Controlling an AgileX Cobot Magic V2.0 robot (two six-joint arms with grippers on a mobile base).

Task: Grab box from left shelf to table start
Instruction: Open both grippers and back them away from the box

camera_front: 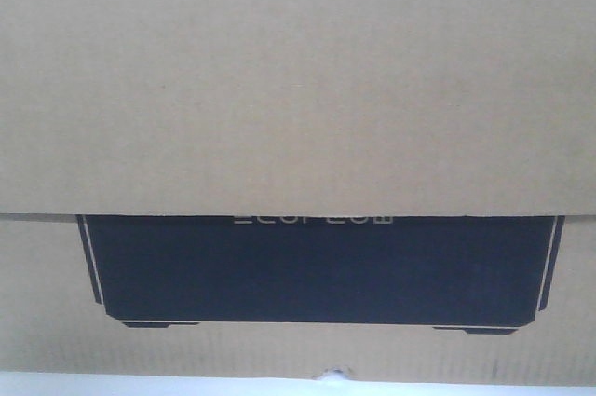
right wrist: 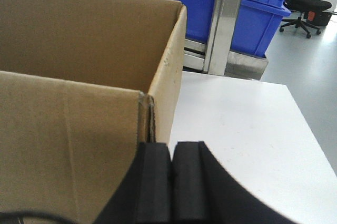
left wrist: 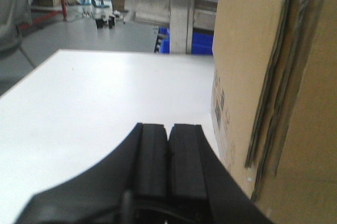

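Box (camera_front: 298,88) fills the front view; its black printed panel (camera_front: 317,270) faces the camera. It stands on the white table (left wrist: 95,108), open top visible from the right wrist. Left gripper (left wrist: 168,161) sits beside its left end, right gripper (right wrist: 171,176) by its right corner; both have pads pressed together, holding nothing. Blue bins (right wrist: 253,8) stand behind.

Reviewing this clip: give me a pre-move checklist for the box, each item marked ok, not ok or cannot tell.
1. Box on the table, not on the shelf: ok; its end stands on the white top.
2. Left gripper jaws closed, empty: ok.
3. Right gripper jaws closed, empty: ok.
4. Both grippers pressing the box ends: cannot tell.
5. Table free beside the box: ok in both wrist views.
6. Box contents: cannot tell.
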